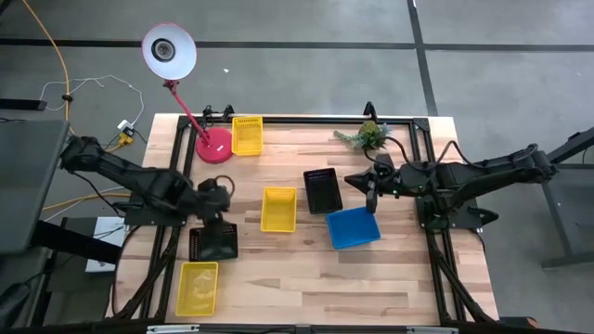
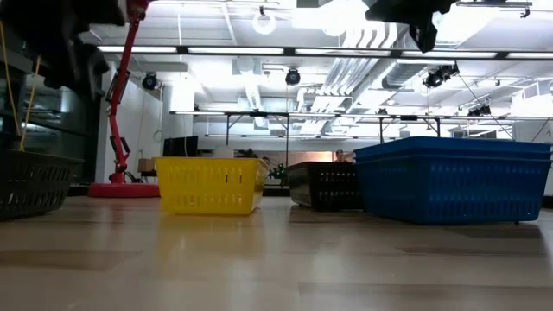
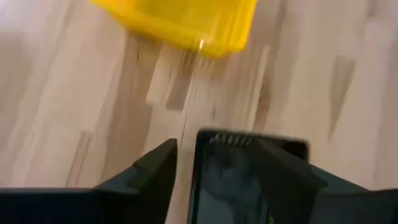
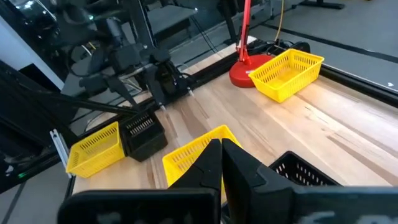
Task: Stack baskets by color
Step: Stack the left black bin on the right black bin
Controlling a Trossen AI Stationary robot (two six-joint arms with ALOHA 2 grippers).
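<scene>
Evidently mid-sort, the left claw [image 1: 216, 206] hung low over the left side of the table [image 1: 306, 288], its fingers [image 3: 155, 171] half open in the air above a black basket [image 1: 214, 243] – a clear gap lay between the fingers and the mesh, so nothing was pinched. That basket sat on the wood, just behind the front yellow basket [image 1: 198, 288] at the near left corner.

Judged from the layout, the step in hand was gathering the black pair. The second black basket [image 1: 323, 190] lay well apart at mid-table, so the next move called for either a fresh pinch on this basket and a carry across, or a move away to fetch another.

The middle yellow basket [image 1: 278, 209] stood between the two black ones, and the back yellow basket [image 1: 247, 134] rested beside the red lamp base [image 1: 213, 146]. Only the blue looked stacked.

The blue stack [image 1: 353, 227] lay askew just in front of the second black one, under the right claw [image 1: 368, 192], which waited above it with fingers pressed together.

Open wood ran along the front edge – the easiest lane. The lamp and a small plant [image 1: 369, 135] crowded the back edge.
</scene>
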